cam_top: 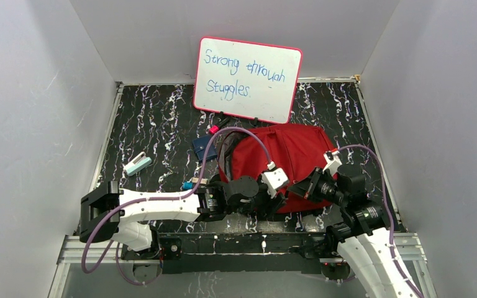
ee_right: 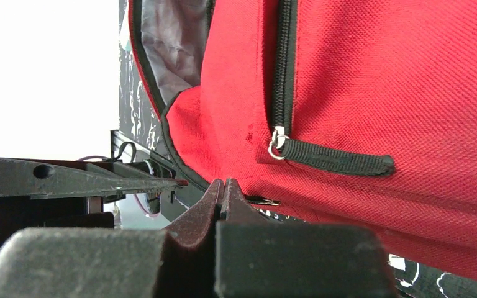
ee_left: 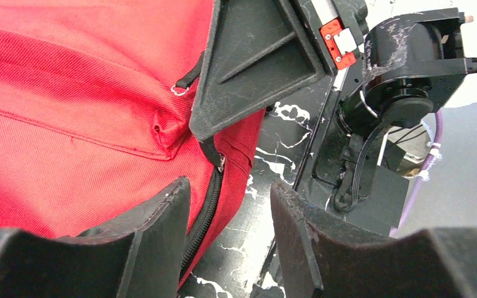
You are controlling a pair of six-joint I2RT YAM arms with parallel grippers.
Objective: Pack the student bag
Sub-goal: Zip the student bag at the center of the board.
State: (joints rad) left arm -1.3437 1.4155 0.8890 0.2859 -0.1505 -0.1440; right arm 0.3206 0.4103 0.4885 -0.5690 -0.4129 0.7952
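The red student bag [cam_top: 292, 155] lies on the black marbled table, just beyond both grippers. It fills the left wrist view [ee_left: 68, 124] and the right wrist view [ee_right: 410, 93], where grey lining shows at its open top. My left gripper [cam_top: 266, 200] is open and empty at the bag's near edge, with the black zipper track [ee_left: 206, 211] between its fingers. My right gripper [ee_right: 223, 181] is shut at the bag's lower edge, apparently on a black zipper pull [ee_left: 213, 152]. A second black pull [ee_right: 335, 160] lies flat on the red fabric.
A whiteboard [cam_top: 248, 77] with handwriting leans on the back wall behind the bag. A blue item [cam_top: 202, 146] and a pink item [cam_top: 213, 129] lie left of the bag. A teal and white item [cam_top: 138, 164] lies further left. Grey walls close both sides.
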